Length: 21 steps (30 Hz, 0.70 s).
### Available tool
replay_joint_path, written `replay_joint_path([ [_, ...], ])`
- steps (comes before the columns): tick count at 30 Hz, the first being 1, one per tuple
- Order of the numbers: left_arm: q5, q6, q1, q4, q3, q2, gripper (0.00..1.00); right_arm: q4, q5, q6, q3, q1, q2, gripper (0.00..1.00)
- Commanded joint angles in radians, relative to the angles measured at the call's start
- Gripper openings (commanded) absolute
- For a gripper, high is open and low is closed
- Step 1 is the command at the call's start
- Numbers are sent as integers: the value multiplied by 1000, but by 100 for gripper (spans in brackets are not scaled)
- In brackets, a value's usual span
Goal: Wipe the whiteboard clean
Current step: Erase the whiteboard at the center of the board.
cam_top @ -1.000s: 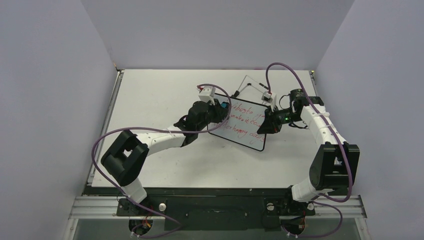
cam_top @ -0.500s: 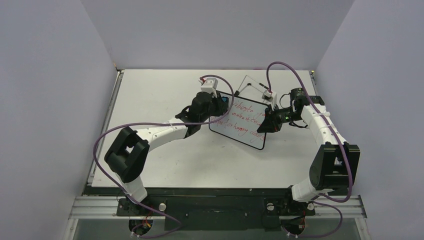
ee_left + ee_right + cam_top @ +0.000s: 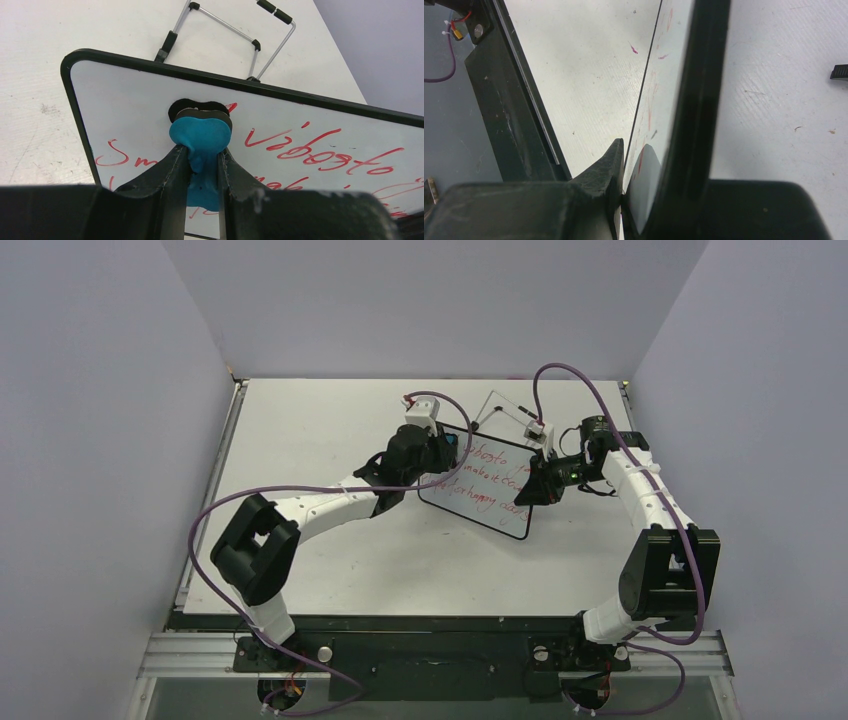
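The whiteboard (image 3: 485, 490) is white with a thin black rim and red handwriting. It is held tilted above the table, mid right. My right gripper (image 3: 533, 490) is shut on its right edge; the right wrist view shows the board (image 3: 659, 95) edge-on between the jaws. My left gripper (image 3: 447, 452) is shut on a blue bone-shaped eraser (image 3: 201, 135). The eraser's head presses on the board (image 3: 300, 120) near its top left corner. Red writing lies beside and below the eraser.
A thin wire easel stand (image 3: 508, 412) is attached to the board's back and sticks out past its top edge; it also shows in the left wrist view (image 3: 227, 30). The table's dark front rail (image 3: 509, 100) shows in the right wrist view. Grey walls close in both sides.
My left gripper has barely moved with the eraser, which was already near the board's top left corner. The right arm and board have hardly moved.
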Motion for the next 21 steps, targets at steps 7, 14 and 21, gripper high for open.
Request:
replay_joint_path([
  [7, 89, 1, -31, 130, 50, -58, 0, -115, 9, -115, 3, 52, 10, 0],
  [14, 66, 8, -26, 85, 74, -70, 0, -118, 8, -116, 4, 52, 9, 0],
  [21, -44, -4, 14, -9, 34, -42, 0, -120, 6, -118, 5, 52, 5, 0],
])
